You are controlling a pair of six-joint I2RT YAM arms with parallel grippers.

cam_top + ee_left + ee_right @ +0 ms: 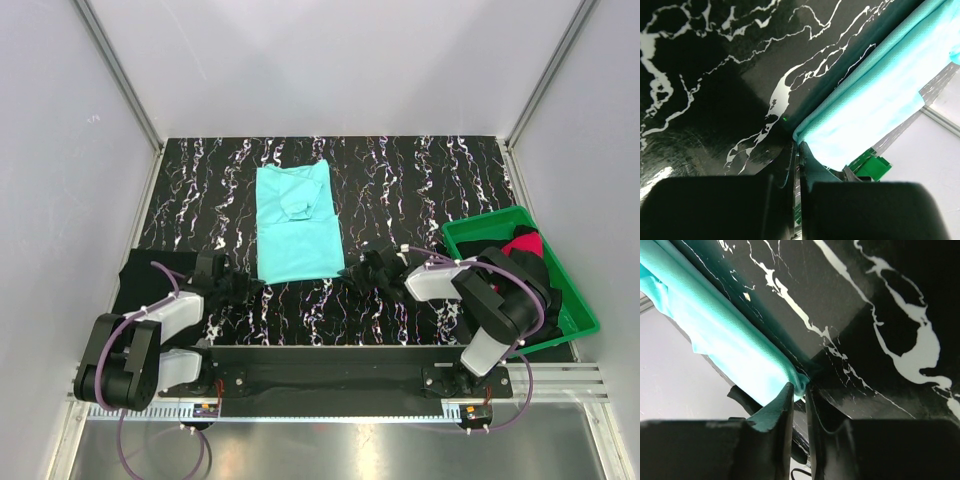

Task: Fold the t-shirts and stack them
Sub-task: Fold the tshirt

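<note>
The turquoise t-shirt (296, 225) lies folded into a long strip on the mat's middle, collar end far. My left gripper (250, 282) is at its near left corner and my right gripper (352, 271) at its near right corner, both low on the mat. In the left wrist view the jaws (799, 146) stand almost together with the shirt's corner (875, 100) at their tips. In the right wrist view the jaws (800, 387) are closing on the shirt's corner (725, 335). A black t-shirt (140, 272) lies at the near left. A red-pink t-shirt (523, 243) and a black one (545, 275) sit in the tray.
The green plastic tray (490, 222) stands at the right, beside my right arm. The black marbled mat (400, 180) covers the table. Grey walls close in on the left, back and right. The arms' base rail (330, 355) runs along the near edge.
</note>
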